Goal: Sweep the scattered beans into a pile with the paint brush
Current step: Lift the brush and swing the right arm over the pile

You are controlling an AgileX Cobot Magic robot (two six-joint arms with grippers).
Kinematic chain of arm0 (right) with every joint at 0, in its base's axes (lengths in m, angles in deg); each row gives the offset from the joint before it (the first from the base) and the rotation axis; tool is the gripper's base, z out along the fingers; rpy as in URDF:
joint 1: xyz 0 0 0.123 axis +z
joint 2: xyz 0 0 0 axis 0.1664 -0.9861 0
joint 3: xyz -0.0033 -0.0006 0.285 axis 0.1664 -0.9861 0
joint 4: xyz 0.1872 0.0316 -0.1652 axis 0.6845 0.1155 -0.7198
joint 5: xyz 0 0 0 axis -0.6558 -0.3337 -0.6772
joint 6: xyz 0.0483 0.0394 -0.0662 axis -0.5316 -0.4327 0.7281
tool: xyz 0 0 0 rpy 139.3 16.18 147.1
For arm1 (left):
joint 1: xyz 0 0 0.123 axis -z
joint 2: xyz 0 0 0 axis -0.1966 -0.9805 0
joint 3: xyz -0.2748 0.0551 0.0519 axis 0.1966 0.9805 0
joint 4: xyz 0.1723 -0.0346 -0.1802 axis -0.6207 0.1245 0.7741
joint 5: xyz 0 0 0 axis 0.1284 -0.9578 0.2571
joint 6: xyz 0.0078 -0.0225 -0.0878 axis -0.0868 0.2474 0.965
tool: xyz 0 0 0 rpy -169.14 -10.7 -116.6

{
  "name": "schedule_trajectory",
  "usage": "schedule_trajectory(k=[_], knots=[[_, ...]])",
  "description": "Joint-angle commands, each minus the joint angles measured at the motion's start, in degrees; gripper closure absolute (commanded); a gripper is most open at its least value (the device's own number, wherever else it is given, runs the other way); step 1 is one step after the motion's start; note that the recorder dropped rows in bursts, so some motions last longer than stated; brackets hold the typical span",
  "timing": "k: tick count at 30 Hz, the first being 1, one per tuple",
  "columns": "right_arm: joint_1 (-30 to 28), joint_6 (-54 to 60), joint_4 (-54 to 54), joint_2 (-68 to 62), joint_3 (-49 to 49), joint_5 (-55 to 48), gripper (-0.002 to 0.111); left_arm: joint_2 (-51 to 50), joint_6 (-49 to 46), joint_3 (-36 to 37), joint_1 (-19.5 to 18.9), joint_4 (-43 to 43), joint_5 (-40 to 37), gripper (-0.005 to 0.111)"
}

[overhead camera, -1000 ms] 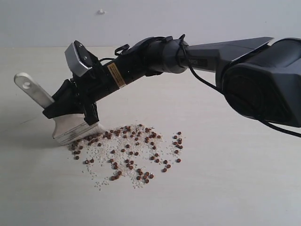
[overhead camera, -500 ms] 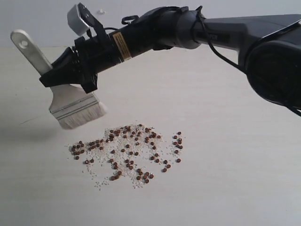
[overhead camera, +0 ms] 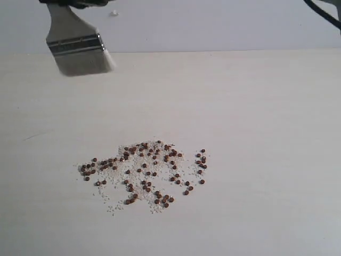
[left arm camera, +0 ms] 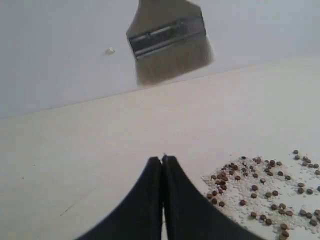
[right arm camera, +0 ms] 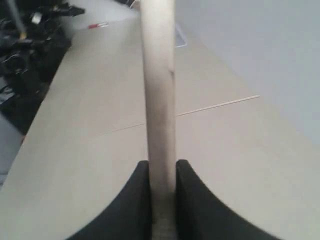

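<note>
The right pincer [right arm camera: 162,166] was clamped on the pale handle of the paint brush [overhead camera: 77,48]. The brush hung roughly upright, bristles down, well above the desk [overhead camera: 266,122] near its far edge. The left pincer [left arm camera: 163,161] was fully closed and empty, held above the desk. The beans lay spread mid-desk, toward the near edge from the bristles. In the inspector's judgement, the brush must descend beyond them.

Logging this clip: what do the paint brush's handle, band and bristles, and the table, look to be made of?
On the paint brush, the handle looks like pale unpainted wood, matte; the band like silvery metal with pressed ridges; the bristles are cream, fuzzy-edged, natural or synthetic unclear. The table is pale, matte, faintly wood-grained, possibly laminate.
</note>
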Motion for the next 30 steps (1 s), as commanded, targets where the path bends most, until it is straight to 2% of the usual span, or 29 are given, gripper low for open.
schedule_trajectory(k=[1,7,13,16,18,22,26,29,30], knots=[[0.0,-5.1,0.6,1.3,-0.7,-10.8,0.108,0.3,0.3,0.0,-0.1,-0.2,0.1,0.107],[4.7,2.3,0.6,1.9,-7.0,-31.0,0.108,0.3,0.3,0.0,-0.1,-0.2,0.1,0.107],[13.1,15.3,0.9,2.8,-15.9,-65.0,0.108,0.3,0.3,0.0,-0.1,-0.2,0.1,0.107],[18.1,30.1,14.8,2.9,-17.1,-82.4,0.108,0.3,0.3,0.0,-0.1,-0.2,0.1,0.107],[19.9,31.5,21.1,2.9,-17.1,-86.3,0.108,0.3,0.3,0.0,-0.1,-0.2,0.1,0.107],[22.0,17.1,26.6,3.0,-17.7,-84.5,0.108,0.3,0.3,0.0,-0.1,-0.2,0.1,0.107],[24.2,0.7,20.2,3.0,-20.1,-78.8,0.108,0.3,0.3,0.0,-0.1,-0.2,0.1,0.107],[26.2,-20.3,7.7,3.0,-22.6,-79.3,0.108,0.3,0.3,0.0,-0.1,-0.2,0.1,0.107],[26.9,-20.6,6.6,3.0,-23.1,-80.5,0.108,0.3,0.3,0.0,-0.1,-0.2,0.1,0.107]])
